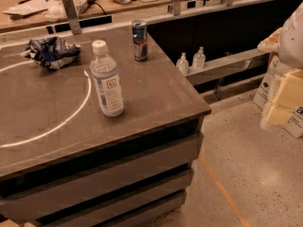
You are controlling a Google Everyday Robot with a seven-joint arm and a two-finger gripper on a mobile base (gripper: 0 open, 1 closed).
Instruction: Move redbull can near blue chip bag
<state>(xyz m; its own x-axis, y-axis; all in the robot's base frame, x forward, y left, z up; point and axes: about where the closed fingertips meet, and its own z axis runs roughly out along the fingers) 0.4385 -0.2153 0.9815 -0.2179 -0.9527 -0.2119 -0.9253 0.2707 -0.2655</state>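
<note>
One bottle (pixel 107 82) stands near redbull can (pixel 139 40), blue chip bag (pixel 52 52) — jaws open at right.

It looked like an office workroom, not a home. I stood by a big grey bench (pixel 156 93) with flat panels down its front. The floor (pixel 255 164) was hard and speckled, with an orange line (pixel 222 190) on it. Behind the bench was a long wooden desk (pixel 52 20) with papers (pixel 28 8) and a black cable (pixel 100 7). Two small pump bottles (pixel 182 63) sat on a low ledge (pixel 227 63). Boxes (pixel 284 103) were piled at the right. The gripper was in view at the right edge.
</note>
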